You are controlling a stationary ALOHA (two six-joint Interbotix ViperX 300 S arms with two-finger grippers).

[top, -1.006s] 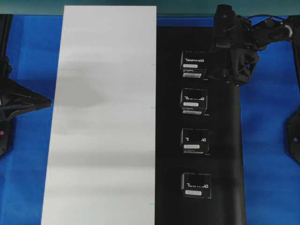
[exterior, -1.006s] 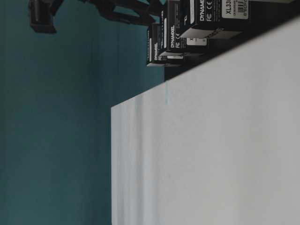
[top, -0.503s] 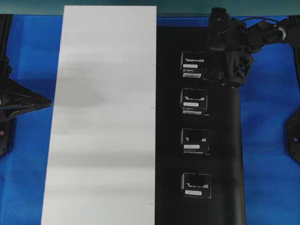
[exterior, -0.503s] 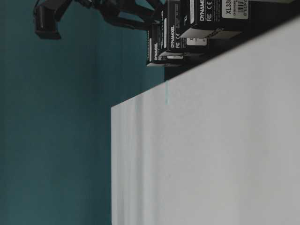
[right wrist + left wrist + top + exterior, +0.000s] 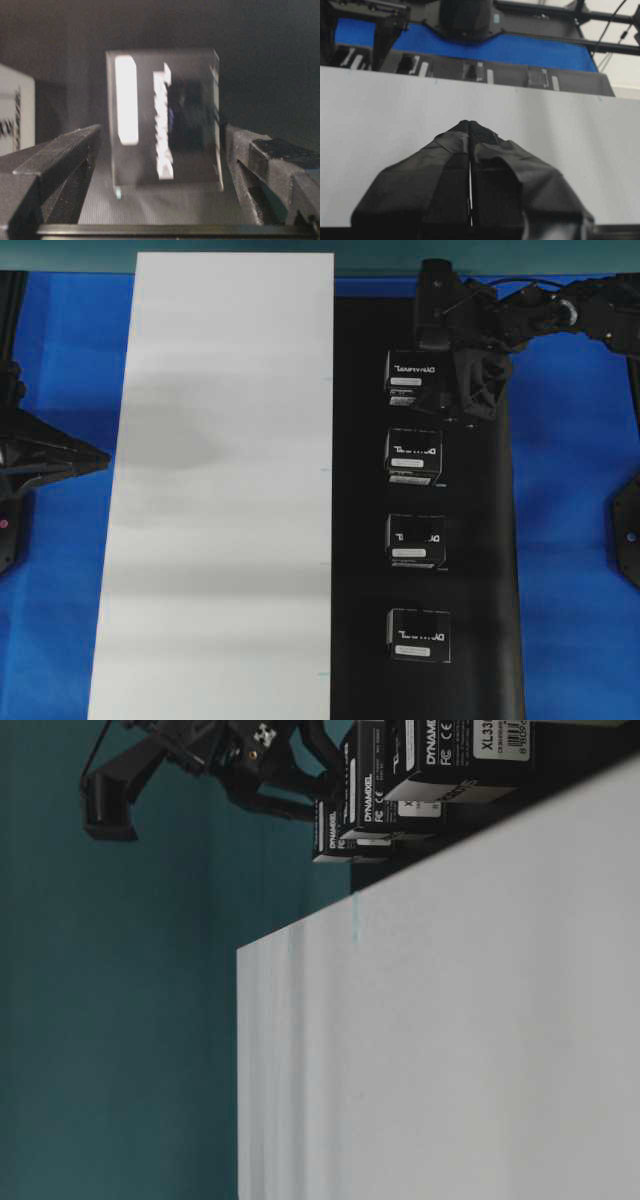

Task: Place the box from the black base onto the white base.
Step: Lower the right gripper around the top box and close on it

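Overhead view: long plain white rectangular board (image 5: 225,480) lies left of centre on the blue table surface (image 5: 575,540); long matte black rectangular sheet (image 5: 480,570) lies edge to edge along its right side; four small black cube-like cartons with white lettering and white labels stand in a column on the black sheet, none on the white board; the farthest carton, the task's box (image 5: 412,373), sits at the top of the column; the other three (image 5: 413,452) (image 5: 415,538) (image 5: 419,633) are spaced below it, apart from each other.

Right gripper (image 5: 452,390) is at the box, arm reaching in from the top right; its body overlaps the box's right side from above; in the right wrist view the box (image 5: 165,120) sits between the two black fingers (image 5: 55,165), blurred; jaws spread wide, one finger on each side; whether the pads touch the box cannot be told; box rests on the black sheet (image 5: 265,60), not lifted; a neighbouring carton (image 5: 15,115) shows at the left edge.

Left gripper (image 5: 470,131) is just off the white board's left edge, fingers pressed together, clenched on nothing; row of cartons visible beyond the board's far edge.

Table-level view: right gripper (image 5: 300,795) at the far carton, dark against the teal wall (image 5: 120,1020).
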